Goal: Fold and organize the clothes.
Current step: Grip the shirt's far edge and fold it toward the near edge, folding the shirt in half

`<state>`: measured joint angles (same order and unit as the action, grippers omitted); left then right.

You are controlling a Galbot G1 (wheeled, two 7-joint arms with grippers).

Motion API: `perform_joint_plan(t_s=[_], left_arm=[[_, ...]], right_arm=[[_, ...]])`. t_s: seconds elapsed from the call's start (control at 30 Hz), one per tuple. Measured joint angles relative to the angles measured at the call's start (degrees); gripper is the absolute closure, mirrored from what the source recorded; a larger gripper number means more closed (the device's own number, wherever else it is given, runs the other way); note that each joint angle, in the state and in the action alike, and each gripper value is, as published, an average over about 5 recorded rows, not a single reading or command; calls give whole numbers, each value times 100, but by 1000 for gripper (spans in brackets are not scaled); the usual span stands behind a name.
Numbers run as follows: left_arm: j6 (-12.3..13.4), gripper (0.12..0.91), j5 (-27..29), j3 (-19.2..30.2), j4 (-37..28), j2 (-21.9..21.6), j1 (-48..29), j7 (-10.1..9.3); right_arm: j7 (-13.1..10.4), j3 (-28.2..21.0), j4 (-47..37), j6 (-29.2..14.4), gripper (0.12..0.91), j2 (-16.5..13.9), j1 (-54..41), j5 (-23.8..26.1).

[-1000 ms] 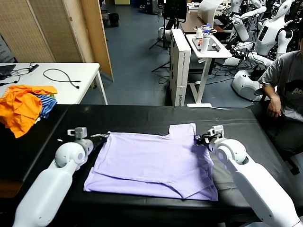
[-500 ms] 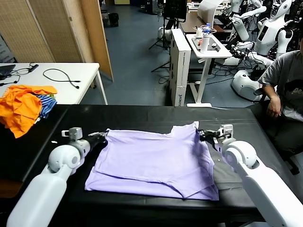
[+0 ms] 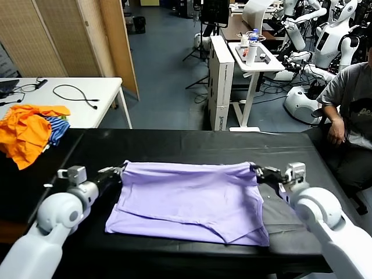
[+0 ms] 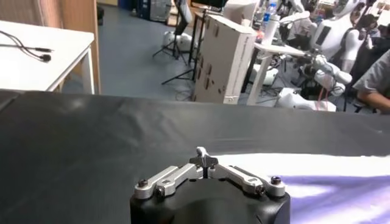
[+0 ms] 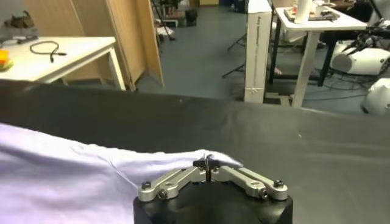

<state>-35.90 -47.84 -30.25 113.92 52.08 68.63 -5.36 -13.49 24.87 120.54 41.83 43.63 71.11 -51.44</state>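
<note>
Lavender T-shirt [image 3: 189,200] lies mid-table on the black table [image 3: 192,142], its far edge pulled straight between two corners. Left gripper [image 3: 114,171] is clamped on the left corner, right gripper [image 3: 260,172] clamped on the right one. Bare table stretches beyond; an orange garment pile [image 3: 29,131] sits far left

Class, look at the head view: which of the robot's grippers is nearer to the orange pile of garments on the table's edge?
Left. The left gripper grips the T-shirt's corner on the side toward the orange pile; the right gripper grips the opposite corner, across the shirt.
</note>
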Motion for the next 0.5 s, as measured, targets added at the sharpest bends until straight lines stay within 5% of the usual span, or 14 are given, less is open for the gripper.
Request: perform_joint_plan(t_s=[0.5], left_arm=[[116,885,358,-439,411,230,1223,140]], right_arm=[[-56,662,950,37,886,-131,1641,249]])
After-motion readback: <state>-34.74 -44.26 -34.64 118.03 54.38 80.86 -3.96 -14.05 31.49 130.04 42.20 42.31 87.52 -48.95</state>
